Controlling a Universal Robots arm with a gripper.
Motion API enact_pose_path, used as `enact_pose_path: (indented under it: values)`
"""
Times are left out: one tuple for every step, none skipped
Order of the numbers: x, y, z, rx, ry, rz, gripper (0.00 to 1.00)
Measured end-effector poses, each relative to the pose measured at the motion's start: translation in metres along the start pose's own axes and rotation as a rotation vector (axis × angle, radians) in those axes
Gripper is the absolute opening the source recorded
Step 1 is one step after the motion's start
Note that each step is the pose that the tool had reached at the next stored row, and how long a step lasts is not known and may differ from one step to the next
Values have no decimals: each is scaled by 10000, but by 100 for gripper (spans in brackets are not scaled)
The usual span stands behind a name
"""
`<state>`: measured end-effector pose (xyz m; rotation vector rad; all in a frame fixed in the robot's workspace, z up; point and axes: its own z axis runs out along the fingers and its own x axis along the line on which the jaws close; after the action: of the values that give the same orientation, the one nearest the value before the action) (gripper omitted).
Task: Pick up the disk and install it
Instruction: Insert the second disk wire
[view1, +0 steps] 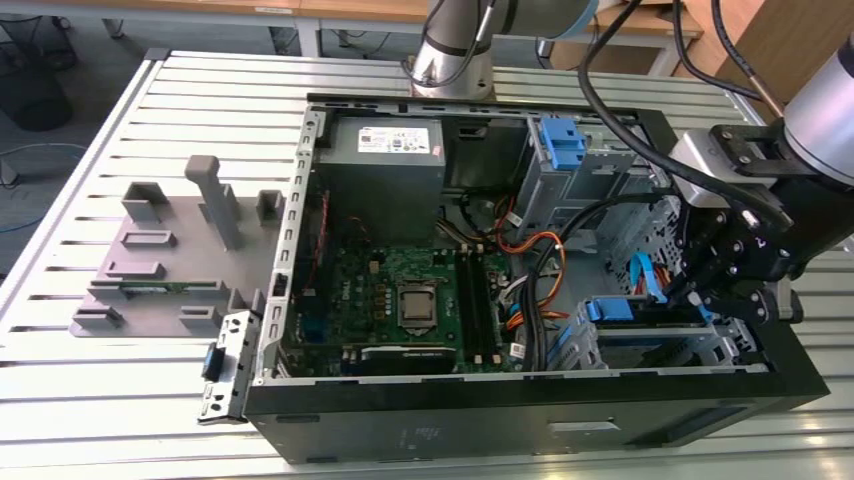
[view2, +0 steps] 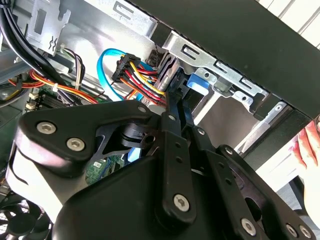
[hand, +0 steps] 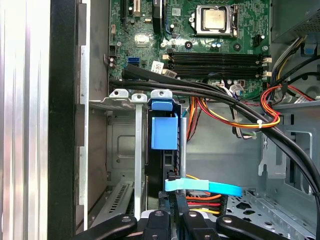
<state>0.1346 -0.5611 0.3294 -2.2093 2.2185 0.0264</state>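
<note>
— Where's the arm?

— At the exterior view's right, over the open computer case (view1: 534, 420). I have it bent down so the gripper (view1: 707, 285) points into the drive cage (view1: 667, 345) in the case's corner. The wrist hangs just above the case's black rim.

— And the disk?

— In the first wrist view the disk (hand: 164, 131) stands on edge in a slot of that cage. I see its blue plastic carrier and a dark, thin edge below it. The gripper's tips are right at it. In the second wrist view the gripper (view2: 175, 97) ends against the same blue plastic.

— Clamped on it?

— I can't tell. The black linkage covers the contact point, so grip or gap is hidden from me.

— What else is around there?

— Perforated grey sheet metal and a bundle of glossy black cables (hand: 225, 100). A flat light-blue cable (hand: 210, 187) crosses just beside the disk. Further in lies the green motherboard (view1: 400, 290). The disk's flat faces and label are out of sight.
</note>
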Motion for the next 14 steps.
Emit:
enact_pose_path:
  values:
    - [0,0,0,0,0,0,16]
    - [0,0,0,0,0,0,16]
    - [0,0,0,0,0,0,16]
    - [0,0,1,-1,-1,-1,16]
    - [0,0,2,0,-3,0,17]
    - [0,0,2,0,-3,0,17]
    - [0,0,2,0,-3,0,24]
    - [0,0,2,0,-2,0,24]
    - [0,0,1,0,-2,0,24]
    - [0,0,-1,0,-1,0,24]
    - [-1,0,-7,0,3,0,24]
    - [-1,0,-17,0,6,1,24]
    - [-1,0,-33,0,6,0,24]
    - [-2,0,-55,0,6,1,24]
